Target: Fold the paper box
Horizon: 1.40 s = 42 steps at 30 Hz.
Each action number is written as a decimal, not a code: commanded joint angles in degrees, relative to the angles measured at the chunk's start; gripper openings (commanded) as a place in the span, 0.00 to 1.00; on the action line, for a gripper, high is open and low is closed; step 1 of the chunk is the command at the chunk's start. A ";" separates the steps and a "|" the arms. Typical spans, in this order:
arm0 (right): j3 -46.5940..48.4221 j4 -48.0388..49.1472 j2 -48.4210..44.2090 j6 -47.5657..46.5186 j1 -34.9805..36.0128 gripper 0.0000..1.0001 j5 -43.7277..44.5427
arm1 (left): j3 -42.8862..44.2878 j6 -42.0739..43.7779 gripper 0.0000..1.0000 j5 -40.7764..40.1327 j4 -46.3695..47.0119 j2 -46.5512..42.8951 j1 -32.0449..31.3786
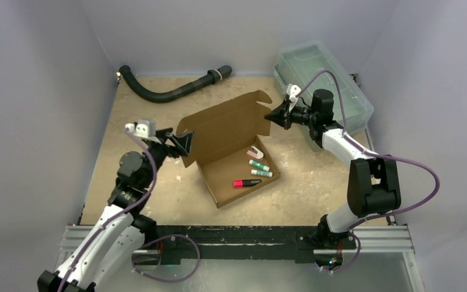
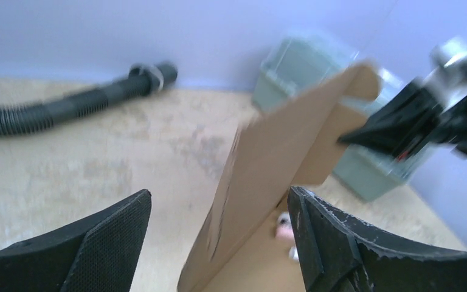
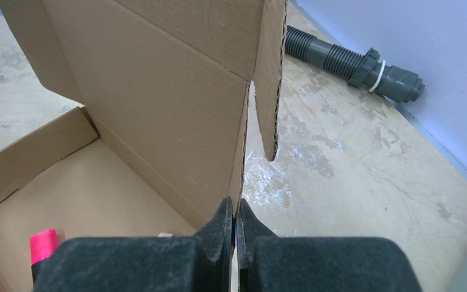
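the paper box [image 1: 234, 176] sits open in the middle of the table [image 1: 158, 194], its shallow tray toward the arms and its lid [image 1: 222, 125] standing up at a tilt along the far side. the left gripper [image 1: 185, 145] is at the lid's left end; its fingers [image 2: 115, 225] are spread wide with the cardboard edge between them, not pinched. the right gripper [image 1: 272, 115] is at the lid's right end, jaws pressed together on the edge of the cardboard just below the side flap [image 3: 270, 79]. a red marker [image 1: 246, 183] and two green tubes [image 1: 259, 169] lie inside the tray. a black corrugated hose [image 1: 170, 91] lies along the back wall, and a clear greenish bin [image 1: 322, 79] stands in the far right corner.
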 commanded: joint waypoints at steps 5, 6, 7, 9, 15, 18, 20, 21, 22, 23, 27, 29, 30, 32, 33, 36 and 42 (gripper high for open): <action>-1.38 4.22 -2.24 -1.22 -0.24 0.00 -3.13 | 27.38 11.64 0.83 7.16 -28.98 2.38 -0.13; -1.40 4.25 -2.26 -1.22 -0.24 0.00 -3.38 | 30.00 14.72 0.82 9.40 -30.80 4.09 -0.13; -1.41 4.30 -2.26 -1.20 -0.23 0.00 -3.77 | 32.84 18.14 0.82 11.74 -32.53 6.34 -0.13; -1.38 4.29 -2.34 -1.07 -0.26 0.00 -4.20 | 38.72 23.72 0.82 15.60 -36.78 11.29 -0.13; -1.25 4.27 -3.01 -0.76 -0.28 0.00 -4.35 | 55.49 31.73 0.82 21.51 -49.12 27.48 -0.13; -1.14 4.19 -2.73 -0.48 -0.24 0.00 -4.35 | 60.34 31.29 0.82 25.65 -51.68 34.05 -0.13; -1.10 4.16 -2.53 -0.48 -0.22 0.00 -4.35 | 63.40 30.30 0.82 27.07 -52.88 37.73 -0.19; -1.06 4.09 -2.45 -0.48 -0.22 0.00 -4.35 | 64.41 29.92 0.82 27.49 -53.30 39.21 -0.21; -0.99 4.03 -2.44 -0.48 -0.18 0.00 -4.42 | 65.40 29.80 0.81 28.03 -53.77 40.50 -0.22; -0.90 3.93 -2.37 -0.48 -0.29 0.00 -4.43 | 66.15 29.80 0.78 28.60 -54.04 41.53 -0.26; -0.64 3.62 -1.90 -0.47 -0.17 0.00 -4.52 | 67.06 30.77 0.66 29.93 -54.18 44.05 -0.45; -0.38 3.27 -1.59 -0.48 -0.14 0.00 -4.53 | 67.04 32.05 0.54 29.60 -54.52 45.07 -0.69; -0.29 3.06 -1.54 -0.48 -0.14 0.00 -4.48 | 66.98 32.59 0.51 29.18 -54.69 45.52 -0.80; -0.13 2.81 -1.56 -0.48 -0.18 0.00 -4.31 | 66.92 33.66 0.45 28.29 -54.88 46.16 -1.27; -0.03 2.66 -1.48 -0.47 -0.16 0.00 -4.16 | 66.91 33.92 0.41 27.96 -54.84 46.36 -1.53; 0.32 1.97 -1.23 -0.40 -0.14 0.00 -3.71 | 66.68 34.67 0.25 26.77 -54.93 46.60 -2.41; 2.13 -0.78 -0.77 -0.05 -0.14 0.00 -2.95 | 65.25 36.32 0.00 20.97 -52.60 44.29 -4.27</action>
